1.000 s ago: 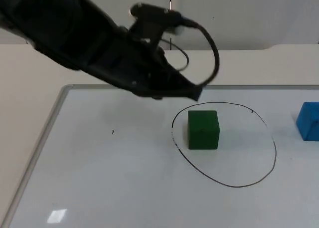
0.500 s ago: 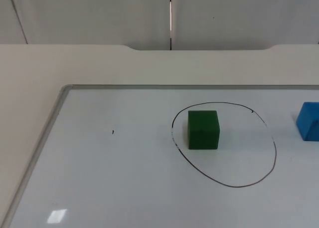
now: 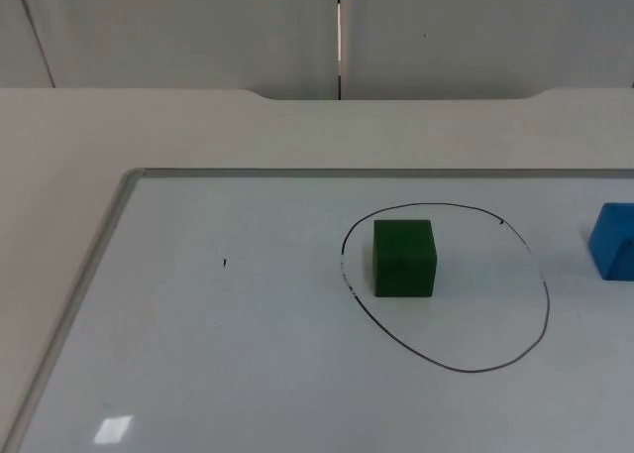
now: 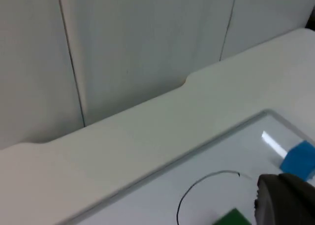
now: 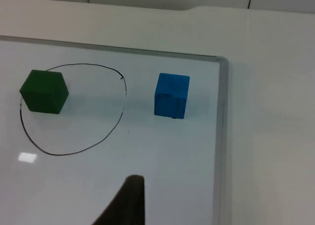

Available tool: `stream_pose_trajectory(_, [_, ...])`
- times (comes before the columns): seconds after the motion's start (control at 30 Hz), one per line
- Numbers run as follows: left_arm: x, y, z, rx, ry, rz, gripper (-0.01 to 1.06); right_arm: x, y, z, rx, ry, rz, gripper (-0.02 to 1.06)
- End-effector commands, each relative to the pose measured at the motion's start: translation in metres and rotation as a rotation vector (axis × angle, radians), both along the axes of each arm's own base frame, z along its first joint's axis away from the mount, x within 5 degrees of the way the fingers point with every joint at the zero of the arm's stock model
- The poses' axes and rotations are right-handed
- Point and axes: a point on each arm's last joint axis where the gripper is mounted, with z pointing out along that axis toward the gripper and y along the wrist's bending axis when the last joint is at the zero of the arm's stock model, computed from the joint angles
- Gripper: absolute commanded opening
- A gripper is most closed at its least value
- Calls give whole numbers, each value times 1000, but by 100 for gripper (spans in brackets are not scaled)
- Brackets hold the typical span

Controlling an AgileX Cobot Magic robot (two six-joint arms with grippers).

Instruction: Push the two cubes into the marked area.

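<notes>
Green cube: sits upright on the whiteboard, inside the hand-drawn black outline, close to that loop's left edge.

Blue cube: on the same board, outside the outline, well to its right, near the board's right frame as seen in the right wrist view.

Outline: an irregular oval, otherwise bare inside.

Left gripper: raised above the board with the green cube and blue cube below it; one dark fingertip in view, finger spacing cannot be told.

Right gripper: hangs over the board short of the blue cube, apart from it; finger spacing cannot be told.

Whiteboard: grey-framed, lying on the white table before the grey partition wall.
</notes>
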Motion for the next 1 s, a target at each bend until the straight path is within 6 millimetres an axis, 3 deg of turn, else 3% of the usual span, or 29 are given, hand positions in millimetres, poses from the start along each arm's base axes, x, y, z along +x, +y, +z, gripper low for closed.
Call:
stream_pose_trajectory(0.0, [-12,7,1,39,41,7,0,1,0,-2,-2,-4,-7,105])
stream_pose_trajectory(0.7, [-69,35,25,37,12,27,0,1,0,-2,-2,-4,-7,105])
stream_pose_trajectory(0.97, [-96,49,16,90,-15,35,0,1,0,-2,0,-4,-5,105])
